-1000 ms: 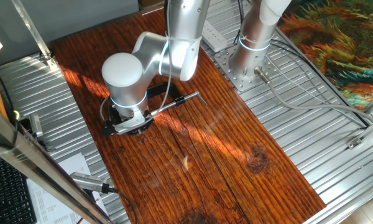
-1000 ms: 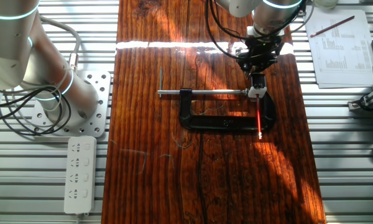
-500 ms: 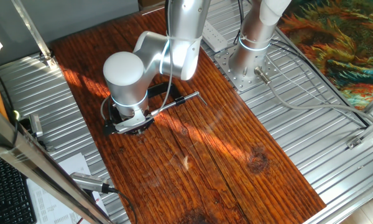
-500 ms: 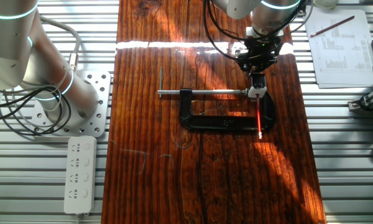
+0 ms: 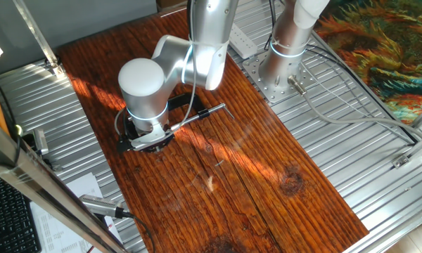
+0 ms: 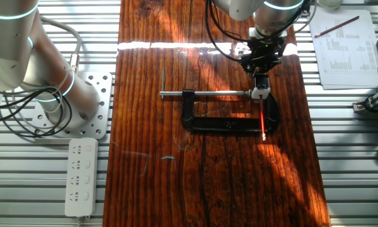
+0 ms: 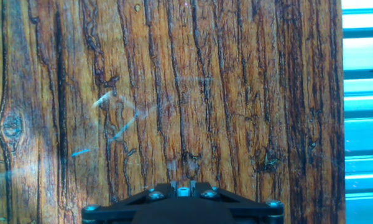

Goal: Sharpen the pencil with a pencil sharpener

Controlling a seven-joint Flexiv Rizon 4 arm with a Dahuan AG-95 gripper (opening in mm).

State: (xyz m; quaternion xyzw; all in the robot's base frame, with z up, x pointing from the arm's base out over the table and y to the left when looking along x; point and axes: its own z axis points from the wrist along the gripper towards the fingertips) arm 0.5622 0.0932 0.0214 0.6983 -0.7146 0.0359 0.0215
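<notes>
The gripper (image 6: 263,75) hangs low over the wooden worktop (image 6: 157,183), pointing down at the far right end of the black C-shaped clamp (image 6: 230,123). Its fingers are close together: the wrist and cables hide them in both fixed views, but the hand view shows them at the bottom centre against bare wood grain.

Directly under the gripper a small pale piece (image 6: 257,93) sits at the clamp's corner; the pencil sharpener itself cannot be picked out there. The pencil (image 6: 263,120), a thin bright red stick, starts at that pale piece and runs away from the gripper across the clamp's right arm, its far tip resting at the clamp's outer edge. Contact between gripper and pencil cannot be judged.

The clamp's silver screw rod (image 6: 205,94) runs sideways from just below the gripper toward the left, ending in a thin cross handle (image 6: 163,82).

In the opposite fixed view the arm's big white joint (image 5: 145,88) covers the gripper, with the rod (image 5: 197,116) poking out beside it.

Well off the worktop lie a white power strip (image 6: 80,176) and a printed sheet (image 6: 343,47).
</notes>
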